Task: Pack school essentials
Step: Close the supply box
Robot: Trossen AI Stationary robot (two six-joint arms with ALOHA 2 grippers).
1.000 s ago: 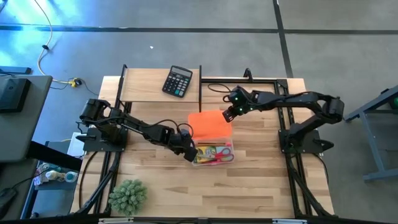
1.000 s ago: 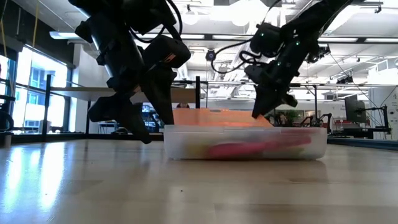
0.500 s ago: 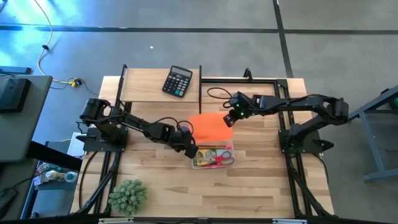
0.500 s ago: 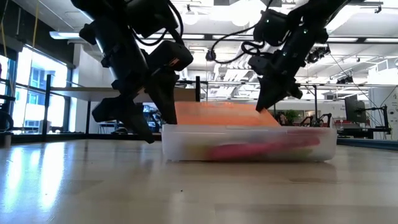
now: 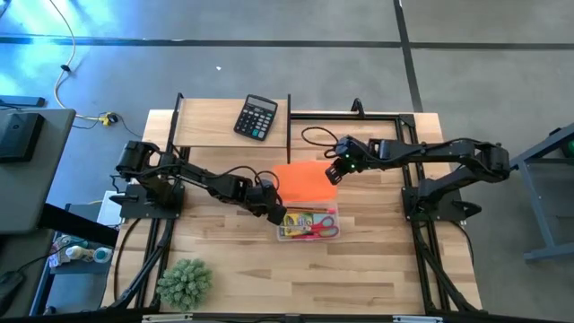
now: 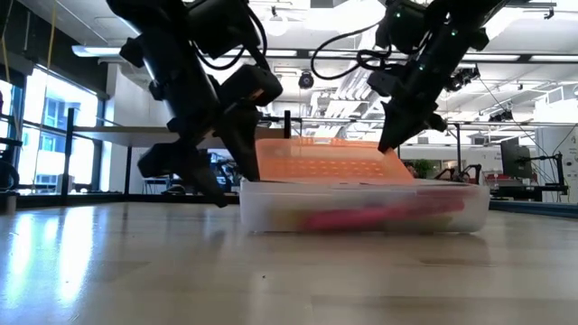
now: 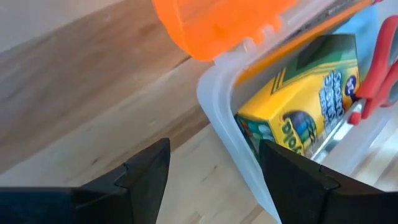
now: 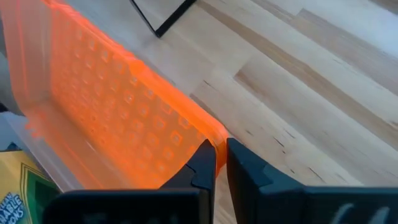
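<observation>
From above, a clear plastic box (image 5: 308, 224) sits near the middle of the pale, wood-grained bench (image 5: 377, 260), its flat orange lid (image 5: 302, 181) raised on the far side. Inside lie the yellow crayon pack (image 5: 295, 222) and red-handled scissors (image 5: 321, 223). The left tool (image 5: 274, 213) is at the box's left end; the right tool (image 5: 333, 170) is at the lid's right far corner. A black calculator (image 5: 256, 117) lies by the far edge, a spiky green plant (image 5: 185, 282) at the near left corner.

At bench height, the box's frosted wall (image 6: 361, 215) shows a pink blur inside; the dimpled lid (image 6: 325, 163) leans up behind it. Beyond are windows and ceiling lights.

The left wrist view shows its tool (image 7: 211, 177) with jaws parted, straddling the box's rounded rim (image 7: 217, 112) and gripping nothing; the glossy crayon pack (image 7: 298, 112) stands against the wall, scissors (image 7: 379, 74) beside it.

The right wrist view shows its tool (image 8: 221, 163) pinched closed on the edge of the translucent lid (image 8: 112, 118), above the planked bench (image 8: 311, 93).
</observation>
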